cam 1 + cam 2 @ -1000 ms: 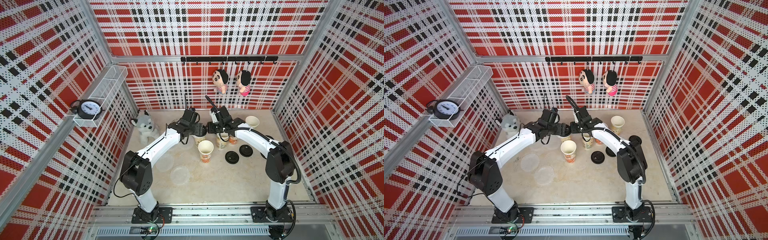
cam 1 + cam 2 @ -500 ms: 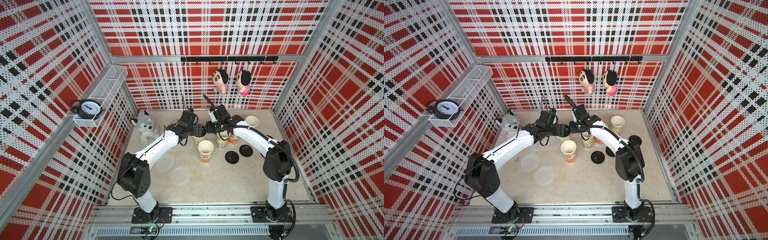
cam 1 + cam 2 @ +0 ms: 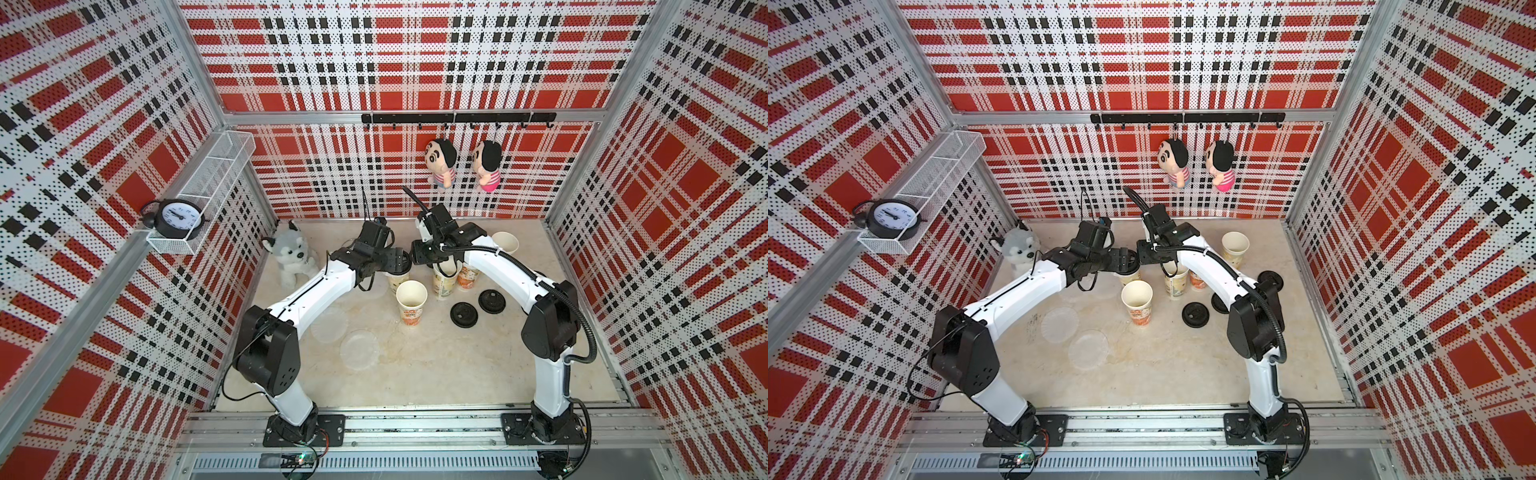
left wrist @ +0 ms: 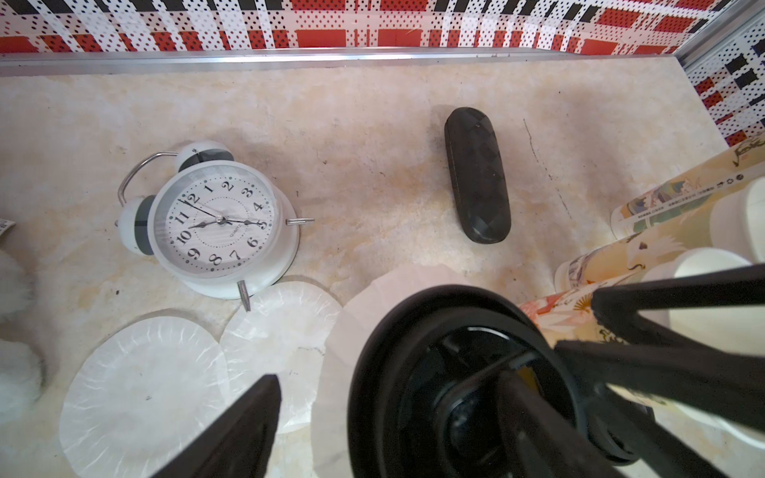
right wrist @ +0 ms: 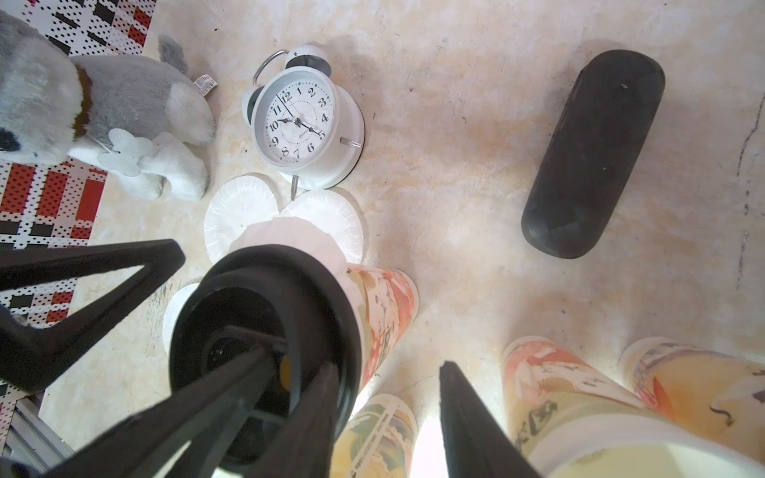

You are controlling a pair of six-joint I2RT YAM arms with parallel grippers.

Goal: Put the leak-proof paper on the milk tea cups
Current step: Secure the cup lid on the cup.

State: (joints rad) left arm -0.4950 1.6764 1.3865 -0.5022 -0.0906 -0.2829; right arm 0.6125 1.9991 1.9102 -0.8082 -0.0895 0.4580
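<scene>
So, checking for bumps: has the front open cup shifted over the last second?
No. The front open cup keeps its spot, with the same gap to the nearest black lid.

I see a booth walled on three sides with perforated panels (image 3: 415, 62) in red, black and white plaid, framed in aluminium. The floor (image 3: 457, 374) is beige, stained stone-look. A wire shelf (image 3: 208, 178) with a black clock (image 3: 176, 216) hangs on the left wall; a hook rail (image 3: 457, 118) with two dolls (image 3: 441, 162) crosses the back. Light is bright and even.
</scene>
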